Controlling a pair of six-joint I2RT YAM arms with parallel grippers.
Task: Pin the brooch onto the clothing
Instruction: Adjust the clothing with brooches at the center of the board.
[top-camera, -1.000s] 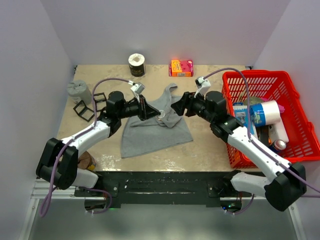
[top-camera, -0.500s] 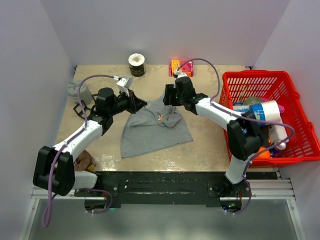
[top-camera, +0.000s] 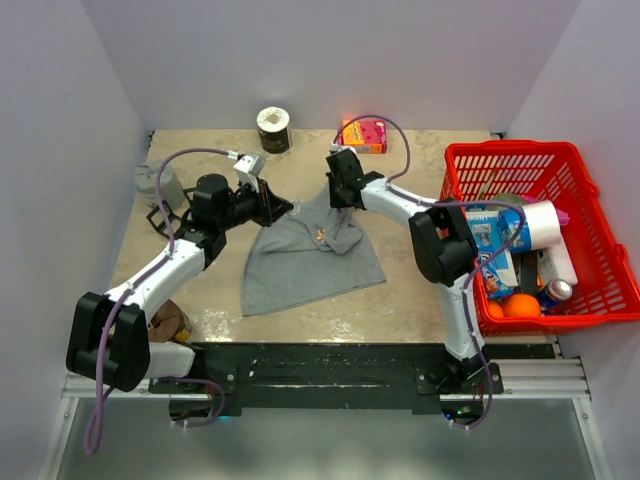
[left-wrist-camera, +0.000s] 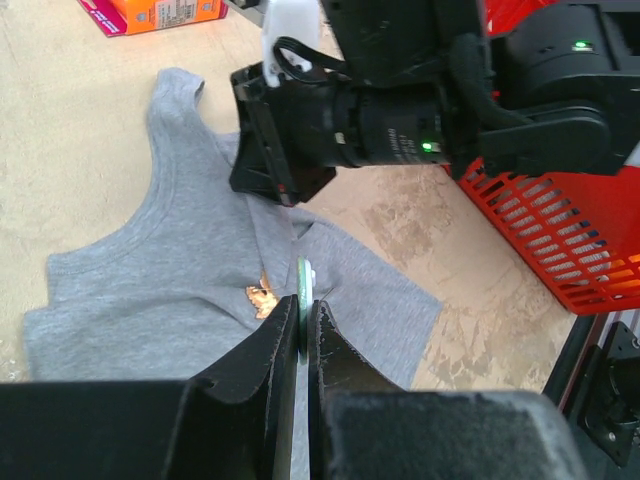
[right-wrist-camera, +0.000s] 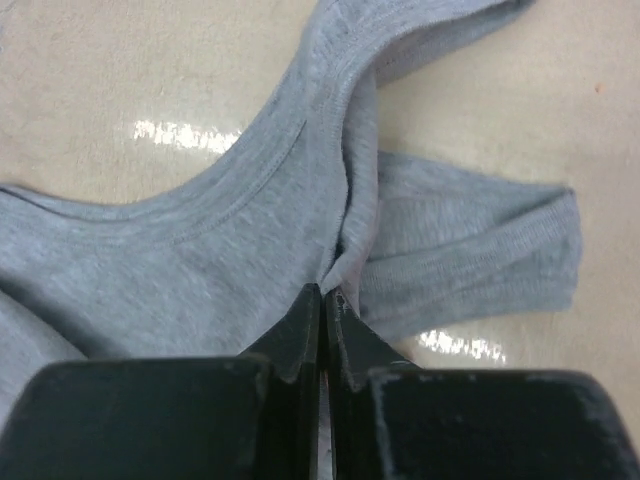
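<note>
- While the clothing (top-camera: 300, 268) lies spread on the table (top-camera: 420, 285) between the two arms, the brooch (left-wrist-camera: 262, 298) is seen resting on its chest area, below the neckline. It is therefore judged to be already at the spot where it is to be fastened.
- The left end effector (left-wrist-camera: 303, 312) is closed on a small pale disc (left-wrist-camera: 304, 276), which is held edge-on at the very fingertips.
- The disc is judged to be a backing piece for the brooch, though this cannot be confirmed.
- In the left wrist view the disc appears just beside the brooch. In the overhead view, that end effector is shown at the garment's left edge, apart from the pin.
- A grip so far out on the tips is presumably used so that the disc can be brought to the cloth without being blocked by the fingers.
- The right end effector (right-wrist-camera: 322, 300) is closed on a pinch of fabric at the seam where the neckline meets a shoulder strap (right-wrist-camera: 470, 250).
- That hold is judged to be an anchor: with the collar pinched, the soft knit can be lifted or tensioned for the fastening.
- The fastening is judged to be unfinished, since disc and brooch are apart.
- A slipped fold, or the disc tilting out of its narrow grip, is judged the main risk.
</note>
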